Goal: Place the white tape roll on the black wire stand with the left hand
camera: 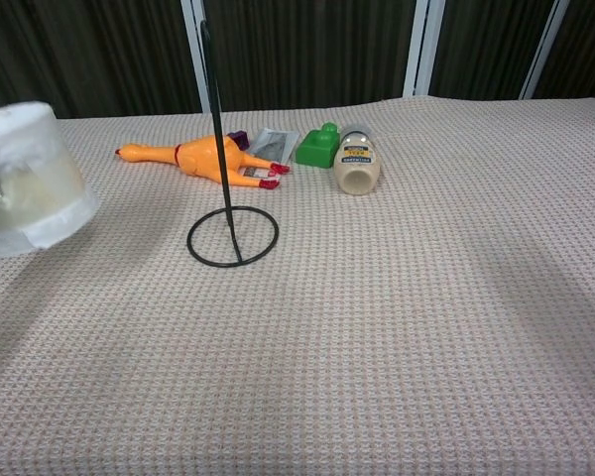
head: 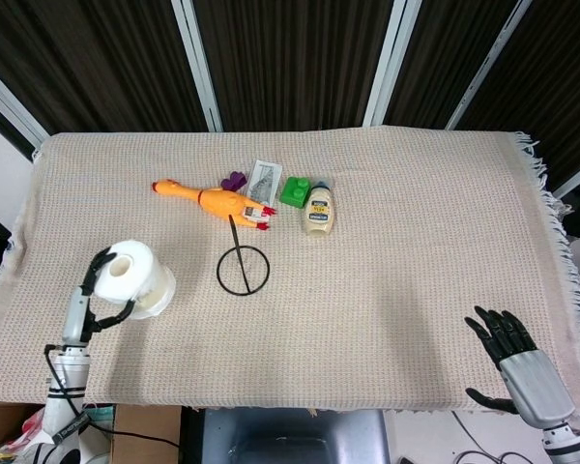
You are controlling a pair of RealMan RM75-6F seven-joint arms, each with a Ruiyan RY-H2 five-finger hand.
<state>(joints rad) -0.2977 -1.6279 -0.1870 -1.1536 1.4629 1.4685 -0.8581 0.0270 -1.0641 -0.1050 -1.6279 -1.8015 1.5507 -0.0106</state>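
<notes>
White tape roll (head: 132,278) gripped in left hand (head: 89,304) fingers, off to the left of the wire stand (head: 242,261). Right hand (head: 517,362) open near the counter (head: 416,242) edge, holding nothing. Words on the small jar (head: 318,207) too tiny to read.

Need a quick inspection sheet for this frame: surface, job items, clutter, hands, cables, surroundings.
Surface: beige woven cloth over the table, fringe on one edge.
Job's things: white tape roll held in the left hand, apparently lifted; black wire stand upright, its post bare.
Clutter: rubber chicken, green block, small bottle, purple piece, flat packet, grouped behind the stand.
Hands: left grips the roll; right hand open, off the near edge.
Cables: black cable along the left arm.
Surroundings: dark curtains behind.
</notes>
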